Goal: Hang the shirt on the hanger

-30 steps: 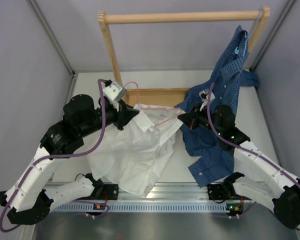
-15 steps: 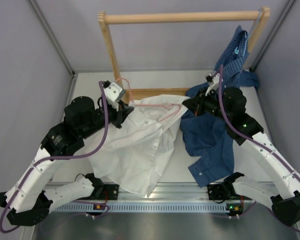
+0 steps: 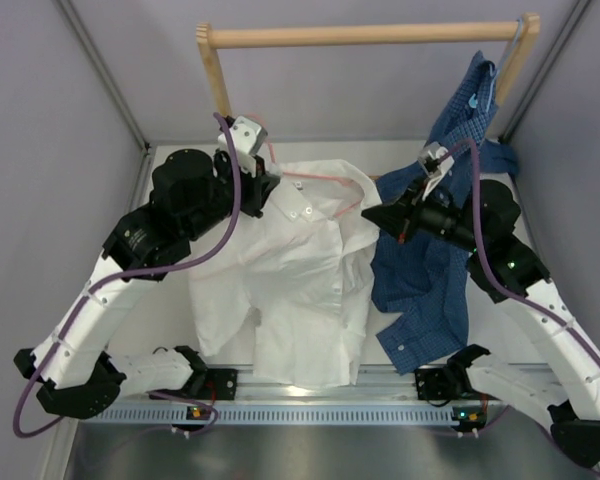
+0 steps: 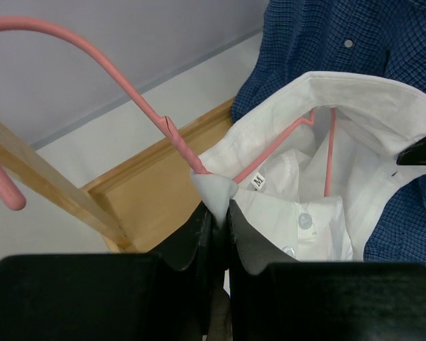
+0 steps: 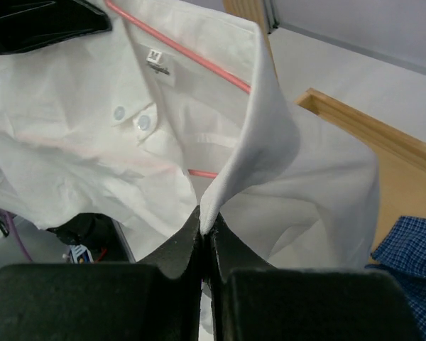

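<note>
Cloth that lay bunched low in front of the wooden rack [image 3: 360, 36] a second ago is now raised and spread. Both arms have carried the white shirt [image 3: 300, 270] up and back toward the rack's base board, and they have moved apart. The collar is stretched open between them, and the body drapes down away from the rack.

The left gripper [image 4: 216, 213] is pinched tight on a corner of collar cloth, right where the neck of the pink hanger [image 4: 128, 85] enters the shirt. Whether the wire itself is also caught I cannot tell. The right gripper [image 5: 204, 231] is clamped just as narrowly on the opposite collar edge, beside the blue checked shirt [image 3: 420, 290].

The pink wire runs inside the collar under the size label. Its hook stands out toward the rack's left post.

I judge the hanger's right end is still in the open collar, not in the shoulder, so the task does not look done yet. What remains is probably to get that end into the shoulder and let the shoulders settle evenly without the collar slipping off one wire end.
</note>
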Robot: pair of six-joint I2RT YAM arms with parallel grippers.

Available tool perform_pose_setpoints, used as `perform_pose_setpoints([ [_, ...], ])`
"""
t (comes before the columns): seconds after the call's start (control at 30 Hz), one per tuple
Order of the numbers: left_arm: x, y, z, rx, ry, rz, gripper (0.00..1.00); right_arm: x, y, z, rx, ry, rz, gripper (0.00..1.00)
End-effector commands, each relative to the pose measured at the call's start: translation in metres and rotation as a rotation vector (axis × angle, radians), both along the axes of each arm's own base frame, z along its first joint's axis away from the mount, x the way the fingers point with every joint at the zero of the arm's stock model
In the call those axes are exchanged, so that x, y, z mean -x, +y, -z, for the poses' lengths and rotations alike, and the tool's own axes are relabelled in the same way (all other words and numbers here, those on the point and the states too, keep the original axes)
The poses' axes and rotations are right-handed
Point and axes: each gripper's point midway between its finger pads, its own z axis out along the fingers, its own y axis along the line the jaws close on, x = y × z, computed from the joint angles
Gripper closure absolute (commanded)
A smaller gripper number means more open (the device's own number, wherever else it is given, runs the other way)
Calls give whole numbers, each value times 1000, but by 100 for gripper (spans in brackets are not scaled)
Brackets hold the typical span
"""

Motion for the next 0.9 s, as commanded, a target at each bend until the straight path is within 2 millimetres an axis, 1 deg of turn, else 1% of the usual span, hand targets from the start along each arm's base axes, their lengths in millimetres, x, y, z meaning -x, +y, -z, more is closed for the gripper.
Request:
perform_pose_setpoints([
  [0.0,6,-19,-31,108,-34,83,100,17,7,-22,-61,-77,-64,100],
  [0.03,8,-25,-30,111,-24,116,100,15,7,-20,-64,-69,-57,100],
  [0.1,15,-36,-34,147,-17,178,100,14,12,-14,-80,-42,-72,100],
  [0.13,18,-40,-32,159,-10,207,100,15,16,-20,-108,-58,-91,100],
  [0.17,19,-44,-39,194,-30,223,100,19,24,-18,-131,-33,-130,100],
  [0.2,20,-46,-42,213,-49,234,100,21,30,-13,-135,-18,-153,100],
  [0.23,21,-47,-45,232,-67,246,100,30,42,-19,-158,-45,-197,100],
  [0.27,23,-45,-38,243,-78,242,100,27,48,-13,-142,-43,-182,100],
  [0.3,23,-36,-60,313,-163,209,100,39,61,-7,-128,-35,-215,100],
  [0.33,16,-36,-58,331,-170,179,100,41,67,-3,-118,-38,-217,100],
  [0.37,17,-29,-64,360,-190,156,100,41,72,4,-114,-34,-208,100],
  [0.4,16,-29,-63,374,-190,148,100,45,78,23,-98,-10,-222,100],
  [0.43,11,-24,-68,389,-207,112,100,52,85,30,-102,0,-244,100],
  [0.47,9,-23,-68,392,-210,96,100,53,90,31,-131,4,-248,100],
  [0.5,6,-24,-67,394,-207,88,100,53,92,49,-120,33,-250,100],
  [0.57,3,-25,-69,409,-225,84,100,51,92,54,-134,41,-230,100],
  [0.6,4,-26,-64,410,-229,92,100,50,91,63,-126,50,-219,100],
  [0.63,6,-26,-74,445,-270,107,100,48,90,65,-122,52,-206,100],
  [0.67,12,-29,-74,457,-284,141,100,44,85,63,-121,34,-170,100],
  [0.7,20,-28,-82,478,-321,175,100,41,82,69,-103,44,-145,99],
  [0.73,21,-31,-75,472,-322,191,100,39,78,69,-93,38,-123,90],
  [0.77,22,-30,-77,476,-338,194,100,38,70,63,-91,8,-93,80],
  [0.8,22,-29,-75,462,-343,189,100,39,65,71,-59,26,-78,65],
  [0.83,20,-30,-70,439,-341,190,100,39,59,73,-41,24,-60,41],
  [0.87,20,-31,-65,393,-364,202,100,39,47,66,-34,-14,-21,37],
])
